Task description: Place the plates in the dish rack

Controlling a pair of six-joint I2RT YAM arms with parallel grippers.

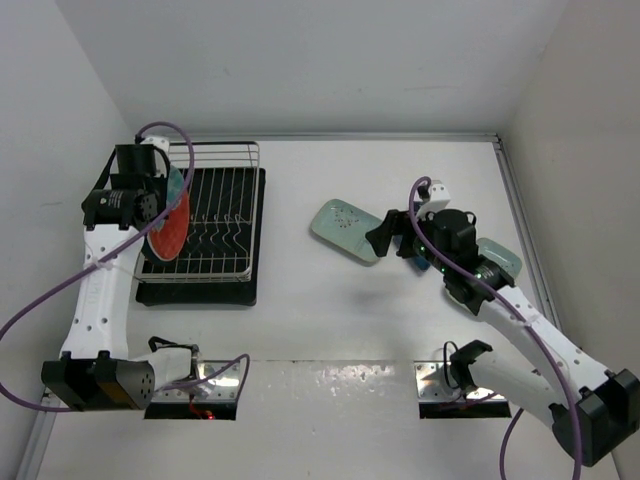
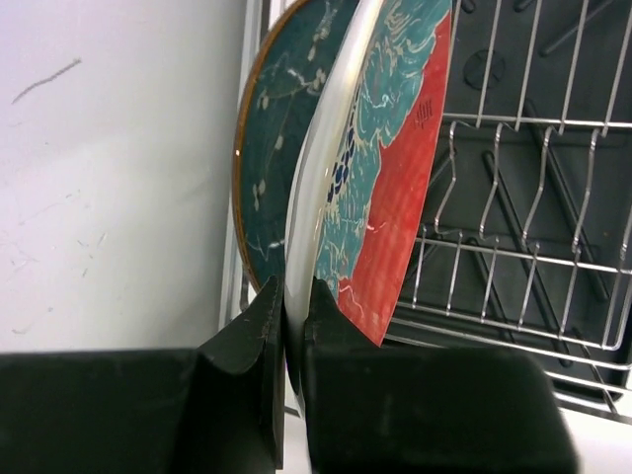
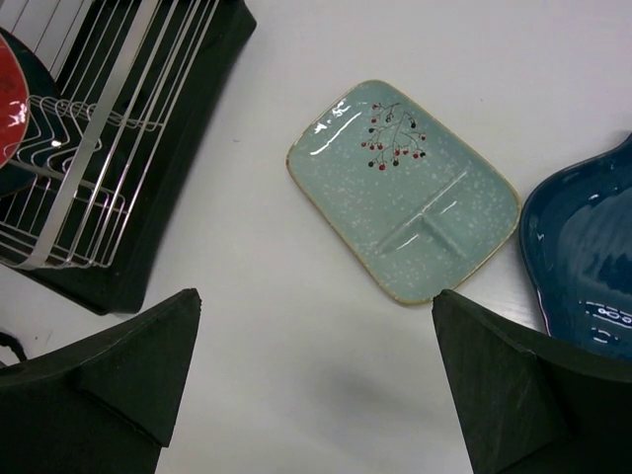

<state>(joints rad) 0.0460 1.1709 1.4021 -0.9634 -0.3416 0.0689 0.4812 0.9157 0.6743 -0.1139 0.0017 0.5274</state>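
The left wrist view shows the left gripper [image 2: 292, 296] clamped on the rim of the red plate [image 2: 395, 217], held on edge at the rack [image 1: 225, 215], with the teal plate [image 2: 276, 148] upright just beside it. The right gripper [image 3: 314, 296] hangs open above the bench [image 1: 330, 310], with a mint plate [image 3: 405, 188] lying flat ahead of it and the blue leaf dish [image 3: 583, 247] to its right. Only the overhead view shows a second mint plate [image 1: 503, 262] under that arm.
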